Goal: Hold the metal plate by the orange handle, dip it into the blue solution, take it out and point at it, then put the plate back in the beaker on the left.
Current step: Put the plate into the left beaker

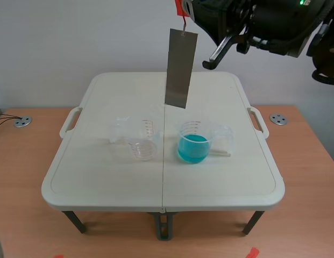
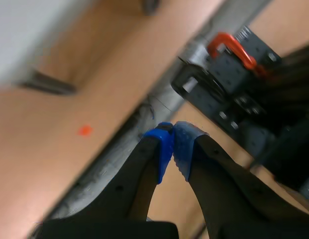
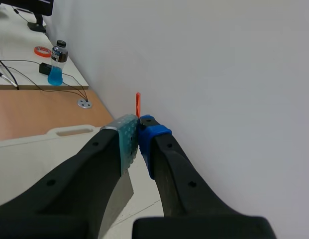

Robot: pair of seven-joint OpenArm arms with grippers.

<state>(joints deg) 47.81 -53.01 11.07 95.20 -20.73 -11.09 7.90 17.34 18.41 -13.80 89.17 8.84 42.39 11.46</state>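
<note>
Scene view, R hand (image 3: 138,135) pinches orange handle (image 1: 181,13), plate (image 1: 180,67) high, clear of blue beaker (image 1: 193,145)

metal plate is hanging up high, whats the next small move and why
Probably carry the metal plate left, easing it toward the clear beaker. The right gripper is shut on the orange handle, and the plate hangs high above the table, its lower edge not near the liquid.
</note>
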